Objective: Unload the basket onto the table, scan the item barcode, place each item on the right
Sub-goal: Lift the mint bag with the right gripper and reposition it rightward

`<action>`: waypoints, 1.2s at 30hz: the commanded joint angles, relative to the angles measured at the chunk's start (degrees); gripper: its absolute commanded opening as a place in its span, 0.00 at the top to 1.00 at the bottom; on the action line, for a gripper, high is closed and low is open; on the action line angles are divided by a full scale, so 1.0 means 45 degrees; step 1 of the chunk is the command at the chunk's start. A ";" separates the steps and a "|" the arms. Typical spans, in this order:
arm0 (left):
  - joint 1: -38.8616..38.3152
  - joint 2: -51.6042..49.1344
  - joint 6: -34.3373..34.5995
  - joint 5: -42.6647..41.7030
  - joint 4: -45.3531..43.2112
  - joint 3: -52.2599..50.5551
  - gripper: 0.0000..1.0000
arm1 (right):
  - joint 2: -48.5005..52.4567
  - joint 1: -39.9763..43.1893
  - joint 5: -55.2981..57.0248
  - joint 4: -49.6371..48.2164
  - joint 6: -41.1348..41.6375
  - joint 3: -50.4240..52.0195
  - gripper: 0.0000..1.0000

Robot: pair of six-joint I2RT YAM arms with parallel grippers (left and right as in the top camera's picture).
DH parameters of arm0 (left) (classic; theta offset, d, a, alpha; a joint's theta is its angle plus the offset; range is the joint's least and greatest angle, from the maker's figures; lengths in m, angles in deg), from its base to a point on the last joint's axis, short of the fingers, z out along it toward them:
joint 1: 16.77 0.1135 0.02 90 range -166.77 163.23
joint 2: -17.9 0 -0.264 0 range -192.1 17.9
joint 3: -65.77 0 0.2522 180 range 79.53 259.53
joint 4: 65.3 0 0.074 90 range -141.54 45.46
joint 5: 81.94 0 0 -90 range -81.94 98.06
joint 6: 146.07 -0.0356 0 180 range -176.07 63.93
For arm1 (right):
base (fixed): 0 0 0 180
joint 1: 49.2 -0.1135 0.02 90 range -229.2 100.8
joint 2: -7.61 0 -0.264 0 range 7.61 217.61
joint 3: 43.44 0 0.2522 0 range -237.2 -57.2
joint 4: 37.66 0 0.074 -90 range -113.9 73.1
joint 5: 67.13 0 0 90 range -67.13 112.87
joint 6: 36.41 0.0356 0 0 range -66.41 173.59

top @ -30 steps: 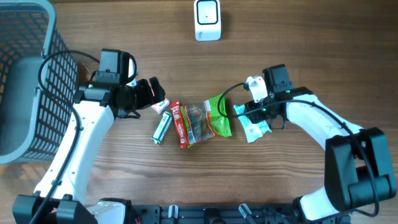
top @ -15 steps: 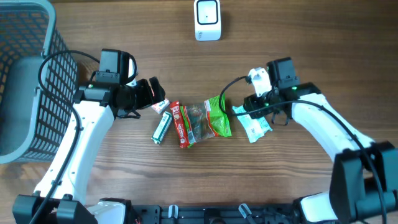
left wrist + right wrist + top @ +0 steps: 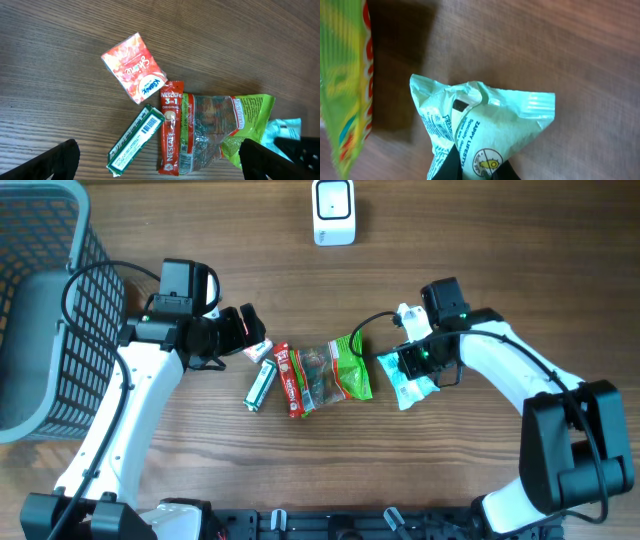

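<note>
My right gripper (image 3: 412,366) is shut on a mint-green packet (image 3: 408,388) that lies right of the pile; the right wrist view shows the packet (image 3: 490,117) crumpled, pinched between my black fingers (image 3: 448,170). A white barcode scanner (image 3: 333,212) stands at the table's far edge. My left gripper (image 3: 250,332) hovers open over the pile's left end, its fingers wide apart with nothing between them (image 3: 162,162). No barcode on the packet faces the cameras.
The pile holds an orange-red small box (image 3: 134,74), a green and white box (image 3: 137,140) with a barcode facing up, a red Nescafe sachet (image 3: 170,130) and a green snack bag (image 3: 225,127). A grey wire basket (image 3: 40,310) fills the left edge.
My right gripper has gone from partly open to shut on the mint-green packet, after shifting slightly above it. The left arm has not moved.
</note>
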 commanded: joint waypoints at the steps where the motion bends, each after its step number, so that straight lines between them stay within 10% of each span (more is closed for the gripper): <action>1: -0.0024 -0.0029 -0.0146 -0.0107 0.0005 0.0083 0.00 | -0.0967 0.0068 -0.0607 0.0763 0.0665 -0.1501 0.96; 12: -0.0024 -0.0029 -0.0146 -0.0107 0.0005 0.0083 0.00 | -0.3949 0.0092 -0.0627 0.0024 0.2443 -0.2288 0.96; 31: -0.0024 -0.0029 -0.0146 -0.0107 0.0005 0.0083 0.00 | -0.3701 0.0544 0.5683 -0.2341 2.0181 0.2851 0.96; 33: -0.0024 -0.0029 -0.0146 -0.0107 0.0005 0.0083 0.00 | -0.3701 0.0544 0.5469 -0.2890 2.0176 0.3342 0.75; 36: -0.0024 -0.0029 -0.0146 -0.0107 0.0005 0.0083 0.00 | -0.3755 0.0549 0.5780 -0.2919 1.7379 0.3347 0.00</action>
